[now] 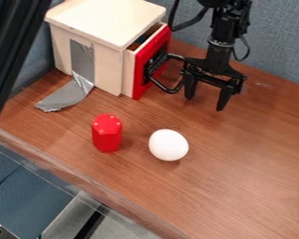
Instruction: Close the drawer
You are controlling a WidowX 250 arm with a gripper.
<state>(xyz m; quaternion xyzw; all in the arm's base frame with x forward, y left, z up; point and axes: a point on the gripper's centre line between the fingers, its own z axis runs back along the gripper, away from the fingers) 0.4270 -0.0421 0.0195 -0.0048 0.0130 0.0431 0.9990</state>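
Nearest the camera, a black bar (13, 51) slants down the left edge. The drawer (153, 49) sits partly out of its wooden box (105, 18) at the back of the table (239, 163), red front and black handle (160, 85) facing the tool (206, 99), which hangs just beside the handle, released, fingers apart. Silver tape (67, 95) trails off the box; nearer stand a red block (106, 135) and white egg (168, 145), apart.

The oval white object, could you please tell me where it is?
In the camera view, the oval white object lies just right of the red hexagonal block on the brown wooden table.
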